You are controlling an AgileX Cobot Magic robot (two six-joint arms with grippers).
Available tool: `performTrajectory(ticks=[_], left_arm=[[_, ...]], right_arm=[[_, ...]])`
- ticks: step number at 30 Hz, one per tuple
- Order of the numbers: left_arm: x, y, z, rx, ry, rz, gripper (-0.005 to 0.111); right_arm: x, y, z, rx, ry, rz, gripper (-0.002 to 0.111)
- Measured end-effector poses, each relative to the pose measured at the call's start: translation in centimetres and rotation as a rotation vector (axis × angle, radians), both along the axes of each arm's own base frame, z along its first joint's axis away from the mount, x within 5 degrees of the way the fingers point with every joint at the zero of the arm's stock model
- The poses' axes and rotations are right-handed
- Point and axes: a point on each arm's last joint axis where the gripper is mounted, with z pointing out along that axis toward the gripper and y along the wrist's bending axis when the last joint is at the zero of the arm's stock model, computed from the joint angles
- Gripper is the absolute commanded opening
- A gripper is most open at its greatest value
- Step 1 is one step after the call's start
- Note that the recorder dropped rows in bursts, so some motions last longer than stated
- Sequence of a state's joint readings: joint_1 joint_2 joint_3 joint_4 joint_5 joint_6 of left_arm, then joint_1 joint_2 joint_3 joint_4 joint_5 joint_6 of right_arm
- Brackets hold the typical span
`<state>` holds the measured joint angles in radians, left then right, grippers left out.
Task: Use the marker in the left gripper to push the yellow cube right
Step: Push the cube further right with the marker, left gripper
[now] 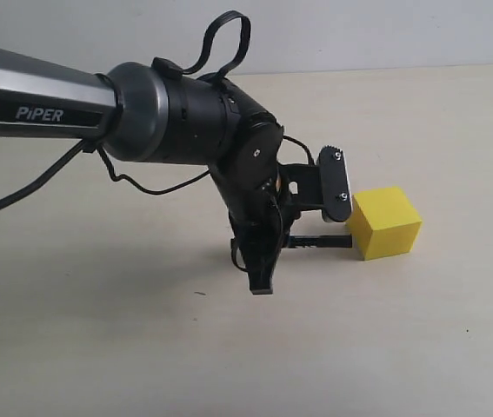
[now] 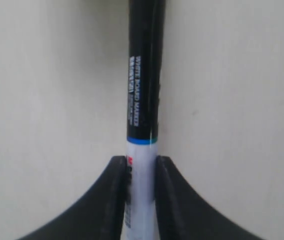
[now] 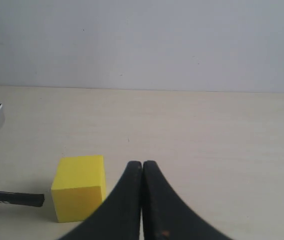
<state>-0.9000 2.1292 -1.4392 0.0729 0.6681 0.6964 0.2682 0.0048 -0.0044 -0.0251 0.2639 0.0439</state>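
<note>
The yellow cube (image 1: 387, 221) sits on the pale table, right of centre. My left gripper (image 1: 268, 248) points down just left of it and is shut on the marker (image 1: 320, 241), which lies level and points at the cube's left face near its base. In the left wrist view the fingers (image 2: 112, 200) clamp the white barrel of the marker (image 2: 142, 190), and the black cap runs away from them. The right wrist view shows the cube (image 3: 79, 187) and the marker (image 3: 16, 199), with a narrow gap between tip and cube. My right gripper (image 3: 142, 166) is shut and holds nothing.
The left arm with its grey PIPER tube (image 1: 29, 100) and loose black cables (image 1: 224, 39) reaches in from the left. A light wall (image 3: 142, 40) stands behind the table's far edge. The right arm is out of the exterior view.
</note>
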Motion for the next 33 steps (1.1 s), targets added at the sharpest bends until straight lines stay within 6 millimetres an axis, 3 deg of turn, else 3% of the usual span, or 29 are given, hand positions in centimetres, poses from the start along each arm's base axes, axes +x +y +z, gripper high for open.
performTrajectory(ticks=[4, 12, 25, 33], left_arm=[[0.3, 0.2, -0.1, -0.002, 0.003, 0.020, 0.000], [1.4, -1.0, 0.6, -0.168, -0.108, 0.031, 0.000], [1.2, 0.5, 0.0, -0.049, -0.013, 0.094, 0.000], [-0.3, -1.6, 0.3, -0.117, -0.054, 0.036, 0.000]], right_arm=[[0.0, 0.0, 0.0, 0.000, 0.000, 0.000, 0.000], [0.0, 0.0, 0.0, 0.000, 0.000, 0.000, 0.000], [0.0, 0.0, 0.0, 0.000, 0.000, 0.000, 0.000], [0.0, 0.0, 0.0, 0.000, 0.000, 0.000, 0.000]])
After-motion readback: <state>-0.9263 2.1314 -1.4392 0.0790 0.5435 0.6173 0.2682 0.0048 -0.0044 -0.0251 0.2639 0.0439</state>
